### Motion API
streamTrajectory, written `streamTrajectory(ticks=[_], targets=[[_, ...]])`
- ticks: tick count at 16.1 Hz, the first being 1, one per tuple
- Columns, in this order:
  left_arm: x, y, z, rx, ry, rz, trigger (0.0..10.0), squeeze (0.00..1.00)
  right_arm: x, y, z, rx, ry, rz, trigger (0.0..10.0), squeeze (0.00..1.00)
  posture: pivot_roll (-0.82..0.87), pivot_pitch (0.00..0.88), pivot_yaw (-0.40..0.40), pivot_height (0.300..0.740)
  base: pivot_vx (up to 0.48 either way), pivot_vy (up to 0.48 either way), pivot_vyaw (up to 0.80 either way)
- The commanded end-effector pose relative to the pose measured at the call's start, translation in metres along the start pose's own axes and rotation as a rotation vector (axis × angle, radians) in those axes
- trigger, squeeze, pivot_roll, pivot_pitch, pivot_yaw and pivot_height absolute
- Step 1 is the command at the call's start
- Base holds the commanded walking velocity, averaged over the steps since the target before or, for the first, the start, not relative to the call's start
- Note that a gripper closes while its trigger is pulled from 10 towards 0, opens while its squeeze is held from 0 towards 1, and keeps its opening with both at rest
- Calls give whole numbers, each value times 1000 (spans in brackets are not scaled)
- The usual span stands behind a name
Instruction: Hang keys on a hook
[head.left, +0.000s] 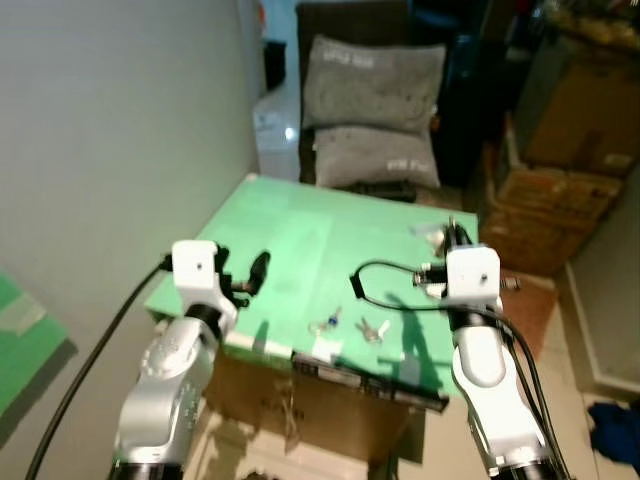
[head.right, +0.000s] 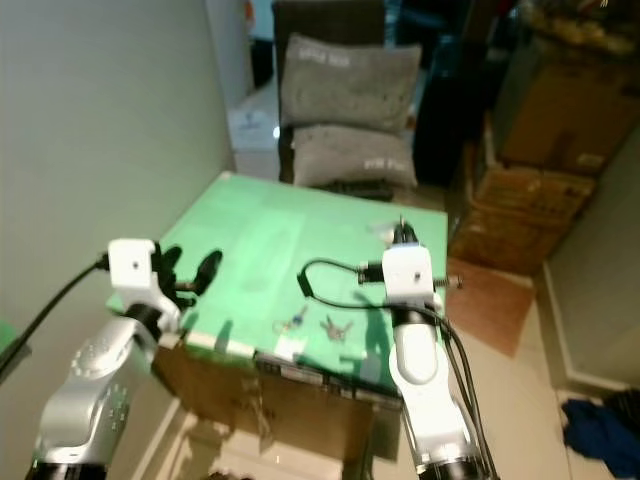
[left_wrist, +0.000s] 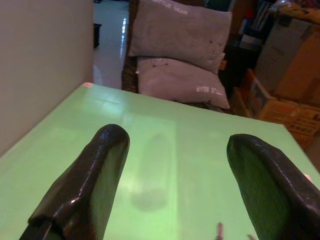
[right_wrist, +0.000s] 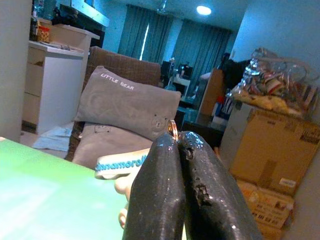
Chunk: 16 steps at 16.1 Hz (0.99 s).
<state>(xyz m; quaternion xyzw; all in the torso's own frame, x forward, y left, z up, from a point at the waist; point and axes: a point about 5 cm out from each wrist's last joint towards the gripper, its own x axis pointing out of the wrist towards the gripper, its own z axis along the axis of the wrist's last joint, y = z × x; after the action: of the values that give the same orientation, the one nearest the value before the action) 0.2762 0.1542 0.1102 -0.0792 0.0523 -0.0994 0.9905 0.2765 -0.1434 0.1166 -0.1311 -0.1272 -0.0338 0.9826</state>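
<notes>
so far we have only a start: our right claw (right_wrist: 180, 145) is pinched on a small ring with a keychain charm (right_wrist: 120, 165), two loose keys (head.left: 350, 325) lie on the green tabletop (head.left: 300, 240), our left claw (left_wrist: 170, 185) hovers released, and hanging remains.

Wall (head.left: 110, 130) hems table (head.left: 300, 250); boxes (head.left: 560, 190) opposite.
</notes>
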Motion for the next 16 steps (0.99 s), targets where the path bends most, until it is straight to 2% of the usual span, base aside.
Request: streamTrajectory(ticks=[1,3,4,6,10,16], targets=[[1,-2,7,6,-31,2,10000,0,-1,4,-6,19,40,18,0,0,-10,0,48,740,0,0,0],[2,-1,9,18,-44,5,10000,0,-3,8,-16,57,127,32,0,0,0,0,51,740,0,0,0],[2,-1,9,24,-42,-2,10000,0,-3,9,-17,69,156,45,0,0,3,0,49,740,0,480,0],[0,2,8,47,-37,-2,10000,0,-4,11,-21,69,177,76,0,0,16,0,42,740,0,480,0],[-3,3,3,56,-21,-13,10000,0,-1,14,-29,96,226,98,0,0,26,0,38,740,0,0,0],[-7,1,2,57,-40,-19,10000,0,8,11,-32,90,246,116,0,0,33,0,29,740,0,-480,784]])
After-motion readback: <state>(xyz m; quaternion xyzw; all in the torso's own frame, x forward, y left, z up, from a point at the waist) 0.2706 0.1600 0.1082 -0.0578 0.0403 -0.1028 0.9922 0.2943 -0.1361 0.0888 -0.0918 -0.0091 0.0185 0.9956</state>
